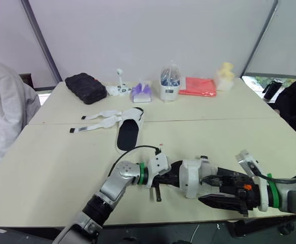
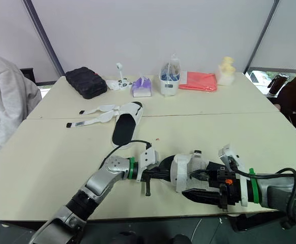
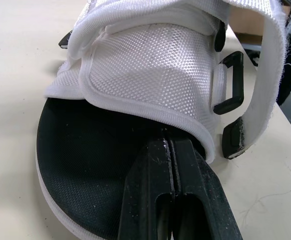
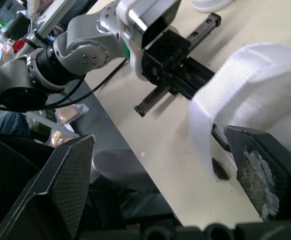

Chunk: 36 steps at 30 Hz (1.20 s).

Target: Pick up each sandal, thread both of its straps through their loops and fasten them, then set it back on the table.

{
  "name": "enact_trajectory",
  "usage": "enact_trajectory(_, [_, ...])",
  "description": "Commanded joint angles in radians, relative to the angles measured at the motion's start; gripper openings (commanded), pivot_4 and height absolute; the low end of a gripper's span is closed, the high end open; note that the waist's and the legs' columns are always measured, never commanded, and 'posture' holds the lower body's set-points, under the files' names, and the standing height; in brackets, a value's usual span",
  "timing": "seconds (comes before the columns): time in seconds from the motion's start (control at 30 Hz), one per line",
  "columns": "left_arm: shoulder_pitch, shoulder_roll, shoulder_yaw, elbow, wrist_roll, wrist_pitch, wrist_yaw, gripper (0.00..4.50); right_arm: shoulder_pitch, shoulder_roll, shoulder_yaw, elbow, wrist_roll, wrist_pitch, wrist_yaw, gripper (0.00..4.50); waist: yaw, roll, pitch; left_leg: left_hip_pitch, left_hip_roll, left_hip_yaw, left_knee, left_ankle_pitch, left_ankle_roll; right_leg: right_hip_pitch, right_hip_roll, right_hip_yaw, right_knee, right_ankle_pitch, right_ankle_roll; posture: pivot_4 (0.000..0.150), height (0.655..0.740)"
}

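Fingers point(image 3: 145, 195) of the left gripper point(image 3: 168, 145) are pressed together. Their tips lie over the black footbed of the near sandal point(image 3: 150, 75), at the edge of its white upper. We cannot tell whether they nip any fabric. The right gripper point(image 1: 211, 189) has its fingers point(image 4: 65, 185) spread wide, with the sandal's white webbing point(image 4: 250, 85) between them, close to one finger.

We count two sandals. The near sandal sits at the front edge of the table point(image 1: 46, 168), between the two grippers. The far sandal point(image 1: 127, 133) lies flat on the table, well apart from both grippers. Its two straps point(image 1: 97, 114) are unfastened and splayed to the robot's left. Both sandals show white fabric and a black footbed. On the near one, the upper is coarsely woven, and we see what appear to be two black loops point(image 3: 230, 82).

Along the far side stand one black case point(image 1: 85, 87), one purple pack point(image 1: 141, 93), one clear container point(image 1: 170, 84) and one red sheet point(image 1: 199, 86). Any print on them is too small to read.
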Motion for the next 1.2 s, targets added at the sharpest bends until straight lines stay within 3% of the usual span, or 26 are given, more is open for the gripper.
enact_trajectory(0.03, [0.016, 0.011, -0.024, 0.045, 0.041, 0.024, 0.017, 0.0, -0.009, 0.006, -0.018, -0.026, 0.025, 0.005, -0.008, 4.47, 0.0, 0.0, 0.0, 0.0, 0.0, 0.0, 0.0, 0.0, 0.0, 0.0, 0.0, 0.0, 0.0, 0.0, 0.0, 0.15, 0.74])
enact_trajectory(0.2, [0.016, 0.011, -0.024, 0.045, 0.041, 0.024, 0.017, 0.0, -0.009, 0.005, -0.019, -0.026, 0.028, 0.007, -0.012, 4.47, 0.0, 0.0, 0.0, 0.0, 0.0, 0.0, 0.0, 0.0, 0.0, 0.0, 0.0, 0.0, 0.0, 0.0, 0.0, 0.15, 0.74])
enact_trajectory(0.23, [0.015, 0.009, -0.025, 0.046, 0.042, 0.024, 0.019, 0.0, -0.025, 0.047, 0.042, -0.011, -0.002, -0.007, -0.033, 4.24, 0.0, 0.0, 0.0, -0.001, 0.0, 0.0, 0.0, 0.0, 0.0, 0.0, 0.0, 0.0, 0.0, 0.0, 0.0, 0.15, 0.74])
enact_trajectory(0.3, [0.014, 0.006, -0.025, 0.047, 0.043, 0.026, 0.023, 0.0, -0.052, 0.109, 0.127, 0.017, -0.058, -0.03, -0.072, 3.59, -0.001, -0.005, -0.001, 0.0, 0.001, 0.0, 0.0, 0.0, 0.0, 0.0, 0.001, 0.0, 0.0, 0.0, 0.0, 0.15, 0.74])
enact_trajectory(0.5, [0.019, 0.01, -0.022, 0.041, 0.042, 0.031, 0.025, 0.0, -0.066, 0.135, 0.125, 0.039, -0.078, -0.03, -0.077, 0.55, 0.001, -0.003, -0.001, -0.003, -0.001, 0.0, 0.001, 0.0, 0.0, -0.002, 0.0, 0.0, 0.0, 0.0, 0.0, 0.15, 0.74])
enact_trajectory(1.07, [0.013, 0.003, -0.025, 0.058, 0.042, 0.022, 0.021, 0.0, -0.098, 0.163, 0.132, 0.042, -0.018, 0.033, -0.114, 0.55, 0.001, -0.003, -0.001, -0.003, -0.001, -0.001, 0.001, 0.0, 0.0, -0.002, 0.0, 0.0, 0.0, 0.0, 0.0, 0.15, 0.74])
enact_trajectory(1.13, [0.013, 0.002, -0.025, 0.059, 0.043, 0.021, 0.023, 0.0, -0.1, 0.172, 0.145, 0.051, -0.033, 0.028, -0.122, 0.01, 0.001, -0.003, -0.001, -0.003, -0.001, -0.001, 0.001, 0.0, 0.0, -0.002, 0.0, 0.0, 0.0, 0.0, 0.0, 0.15, 0.74])
enact_trajectory(1.2, [0.015, 0.002, -0.024, 0.057, 0.042, 0.024, 0.025, 0.0, -0.101, 0.181, 0.145, 0.056, -0.032, 0.024, -0.122, 0.01, 0.001, -0.003, -0.001, -0.003, -0.001, -0.001, 0.001, 0.0, 0.0, -0.002, 0.0, 0.0, 0.0, 0.0, 0.0, 0.15, 0.74])
